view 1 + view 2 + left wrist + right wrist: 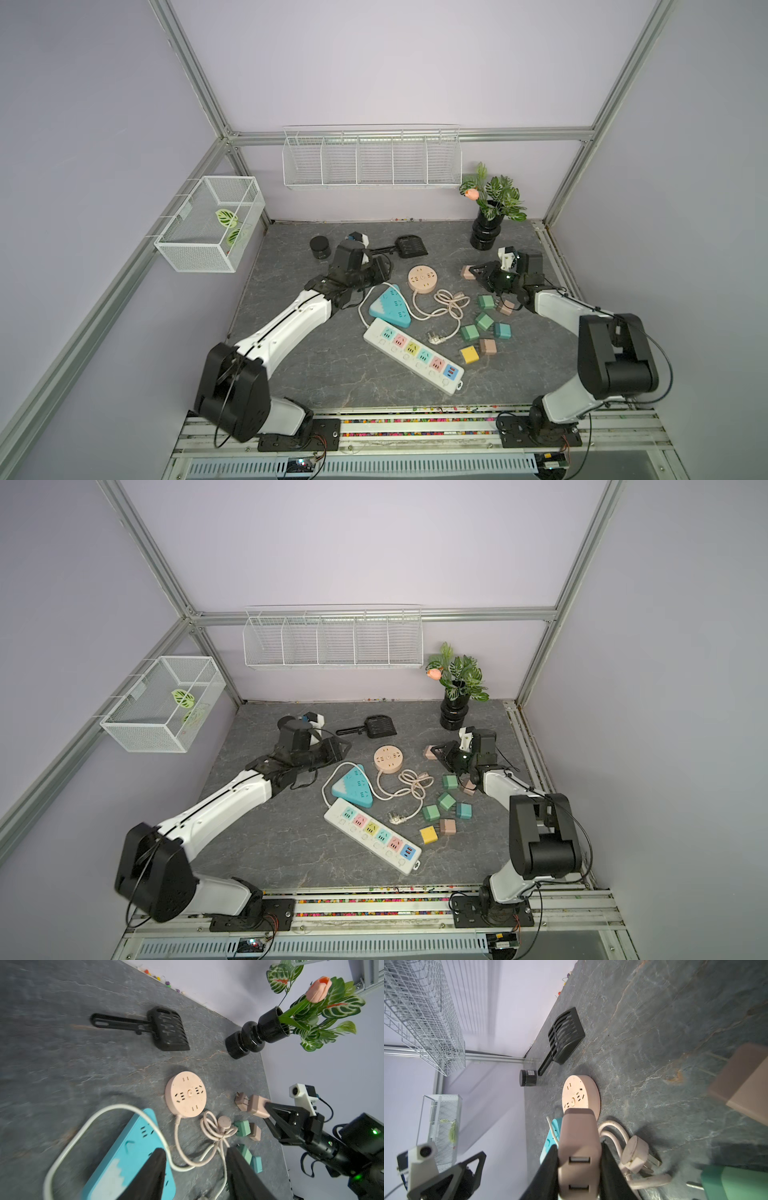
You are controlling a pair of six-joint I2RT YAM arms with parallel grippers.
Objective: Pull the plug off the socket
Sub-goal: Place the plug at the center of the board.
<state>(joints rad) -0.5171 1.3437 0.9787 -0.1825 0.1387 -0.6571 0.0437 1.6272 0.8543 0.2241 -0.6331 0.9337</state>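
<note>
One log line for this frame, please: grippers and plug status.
right gripper: shut on pink plug | pink plug: clear of round socket | left gripper: open, empty, near blue socket

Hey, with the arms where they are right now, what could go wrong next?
The right gripper grips the pink plug close beside a loose pink plug; lowering it could knock that one. The left gripper hangs open over the white cable and pink cord, so a finger might snag a loop.
</note>
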